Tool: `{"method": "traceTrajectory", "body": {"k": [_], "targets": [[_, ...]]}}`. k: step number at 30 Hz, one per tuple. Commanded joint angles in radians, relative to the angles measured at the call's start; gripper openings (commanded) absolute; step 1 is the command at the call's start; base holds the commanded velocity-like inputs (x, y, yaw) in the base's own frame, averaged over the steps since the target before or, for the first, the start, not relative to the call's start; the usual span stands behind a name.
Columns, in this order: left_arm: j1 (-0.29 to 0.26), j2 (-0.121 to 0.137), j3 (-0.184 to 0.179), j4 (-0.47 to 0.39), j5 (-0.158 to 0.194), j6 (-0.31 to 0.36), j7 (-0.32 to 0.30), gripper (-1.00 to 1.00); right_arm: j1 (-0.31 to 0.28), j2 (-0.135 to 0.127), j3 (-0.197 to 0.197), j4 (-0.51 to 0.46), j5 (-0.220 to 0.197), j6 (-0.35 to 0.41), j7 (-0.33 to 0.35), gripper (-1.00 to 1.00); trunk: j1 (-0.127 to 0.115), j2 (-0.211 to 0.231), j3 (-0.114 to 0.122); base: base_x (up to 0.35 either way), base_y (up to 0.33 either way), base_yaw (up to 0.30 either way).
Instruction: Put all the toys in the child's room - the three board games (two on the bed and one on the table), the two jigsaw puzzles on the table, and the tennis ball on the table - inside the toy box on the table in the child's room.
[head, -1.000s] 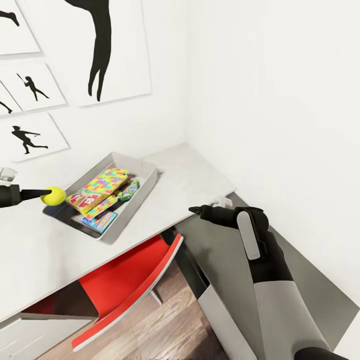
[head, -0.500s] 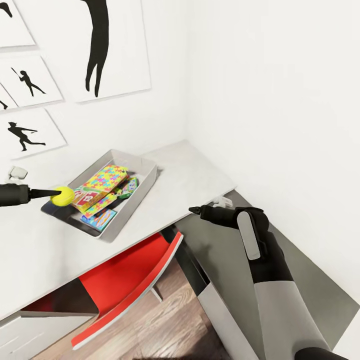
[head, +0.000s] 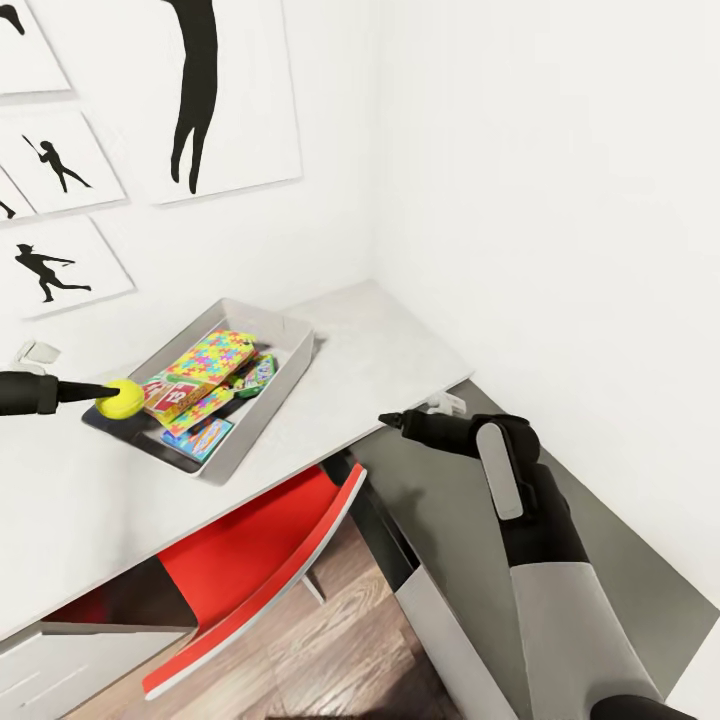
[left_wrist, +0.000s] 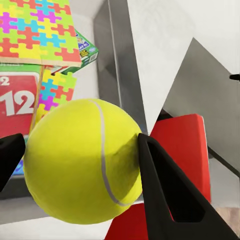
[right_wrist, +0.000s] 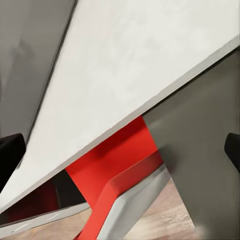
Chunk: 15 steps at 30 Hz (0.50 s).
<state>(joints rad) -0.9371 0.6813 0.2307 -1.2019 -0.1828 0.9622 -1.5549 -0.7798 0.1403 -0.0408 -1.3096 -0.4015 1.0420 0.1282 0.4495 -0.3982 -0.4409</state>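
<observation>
My left gripper (head: 108, 395) is shut on the yellow tennis ball (head: 121, 398) and holds it over the near left corner of the grey toy box (head: 262, 410) on the table (head: 380, 350). In the left wrist view the tennis ball (left_wrist: 85, 150) sits between the black fingers (left_wrist: 165, 195), above the box's contents. Inside the box lie colourful jigsaw puzzles (head: 212, 357), the red SKIP-BO board game (head: 170, 397), a blue one (head: 200, 437) and a green one (head: 262, 370). My right gripper (head: 385, 420) hangs open and empty off the table's right front edge. The bed is out of view.
A red chair (head: 260, 560) is tucked under the table, beside the lower dark grey side section (head: 450, 520). White walls meet in a corner behind the table, and silhouette posters (head: 230, 100) hang on the left one. Wooden floor (head: 340, 660) shows below.
The camera has shifted slightly. My left gripper has carried the tennis ball a little to the right, over the toy box's corner. The right arm has stayed still.
</observation>
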Motion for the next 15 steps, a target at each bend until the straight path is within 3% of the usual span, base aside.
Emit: {"method": "traceTrajectory", "body": {"k": [1,15], "targets": [[-0.001,0.0,-0.001,0.0,-0.011,0.01,-0.009,-1.0,-0.001,0.0,-0.003,0.0,0.009,0.005,0.01,1.0,0.001,-0.002,-0.002,0.0,0.0,0.0],[-0.001,0.0,0.0,0.001,-0.012,0.01,-0.01,-1.0,-0.001,-0.001,-0.004,0.0,0.009,0.005,0.01,1.0,0.001,-0.002,-0.002,0.0,0.04,0.0]]}}
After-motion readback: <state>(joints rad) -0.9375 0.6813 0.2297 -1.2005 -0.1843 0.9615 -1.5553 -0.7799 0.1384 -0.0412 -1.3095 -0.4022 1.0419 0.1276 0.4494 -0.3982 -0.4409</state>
